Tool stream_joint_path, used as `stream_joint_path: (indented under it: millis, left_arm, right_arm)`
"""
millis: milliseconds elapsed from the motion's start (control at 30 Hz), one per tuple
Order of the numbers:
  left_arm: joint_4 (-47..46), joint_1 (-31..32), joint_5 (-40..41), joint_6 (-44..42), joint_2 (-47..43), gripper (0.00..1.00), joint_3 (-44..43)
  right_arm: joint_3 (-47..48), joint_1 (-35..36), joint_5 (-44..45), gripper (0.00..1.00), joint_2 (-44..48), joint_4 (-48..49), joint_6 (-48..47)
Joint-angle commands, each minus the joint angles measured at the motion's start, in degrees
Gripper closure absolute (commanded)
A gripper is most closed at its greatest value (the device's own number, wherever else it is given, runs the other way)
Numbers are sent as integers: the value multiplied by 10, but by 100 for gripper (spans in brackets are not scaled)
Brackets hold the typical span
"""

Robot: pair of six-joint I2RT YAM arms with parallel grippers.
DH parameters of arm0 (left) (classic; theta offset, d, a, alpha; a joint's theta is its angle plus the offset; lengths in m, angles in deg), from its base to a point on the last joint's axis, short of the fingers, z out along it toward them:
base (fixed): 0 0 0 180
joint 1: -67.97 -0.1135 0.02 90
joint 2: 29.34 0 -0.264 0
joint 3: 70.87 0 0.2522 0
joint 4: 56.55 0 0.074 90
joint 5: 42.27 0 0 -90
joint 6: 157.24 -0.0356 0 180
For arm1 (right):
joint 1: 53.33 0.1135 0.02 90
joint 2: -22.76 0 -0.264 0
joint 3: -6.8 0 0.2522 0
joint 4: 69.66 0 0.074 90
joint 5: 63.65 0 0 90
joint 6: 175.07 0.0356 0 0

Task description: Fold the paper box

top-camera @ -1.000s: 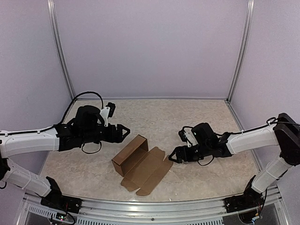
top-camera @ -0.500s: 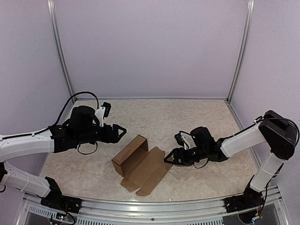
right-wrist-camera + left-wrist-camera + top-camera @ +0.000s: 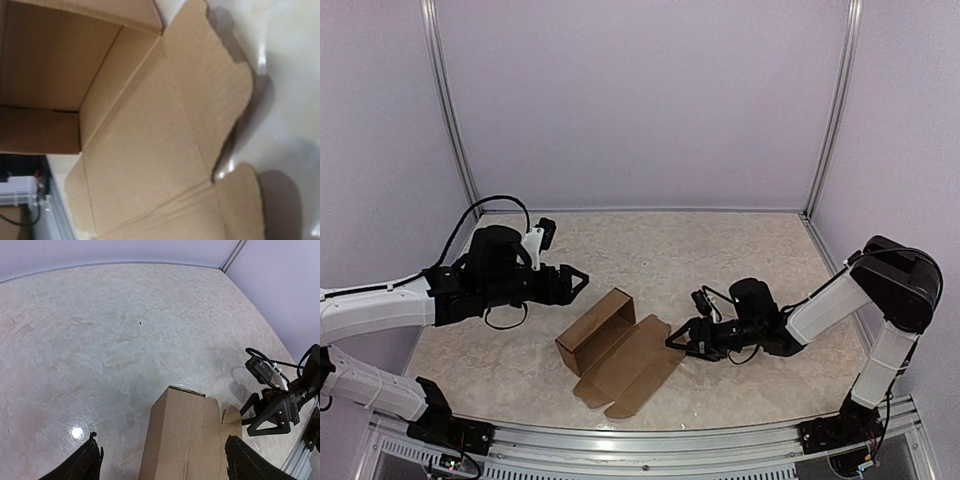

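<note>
The paper box is plain brown cardboard lying in the middle of the table. Its tray part stands up at the left and its lid panel with rounded tabs lies flat toward the front right. My left gripper hangs open above and to the left of the tray, apart from it; in the left wrist view the box lies between and beyond the two fingertips. My right gripper is low at the lid's right edge, jaws apart. The right wrist view is filled by the box and that gripper's fingers are out of frame.
The marbled tabletop is closed in by lilac walls at the back and both sides, with aluminium posts in the corners. A metal rail runs along the near edge. A black cable loops off the left arm.
The right arm has moved left and down, bringing its gripper to the edge of the lid. The left gripper drew back a little to the left and then held still.
</note>
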Motion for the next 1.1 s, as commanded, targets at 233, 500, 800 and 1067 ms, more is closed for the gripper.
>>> stream_joint_path:
  millis: [233,500,800,1067]
  left_arm:
    - [4,-5,-7,1,-8,17,9]
    - [3,-5,-6,5,-9,17,14]
    - [3,-5,-4,5,-8,17,13]
    - [27,-6,5,-9,-21,17,0]
  right_arm:
    - [-52,20,-12,44,-79,221,149]
    - [-52,26,-11,71,-137,313,201]
    - [-44,26,-15,100,-126,302,194]
    - [-8,25,-22,100,-47,138,96]
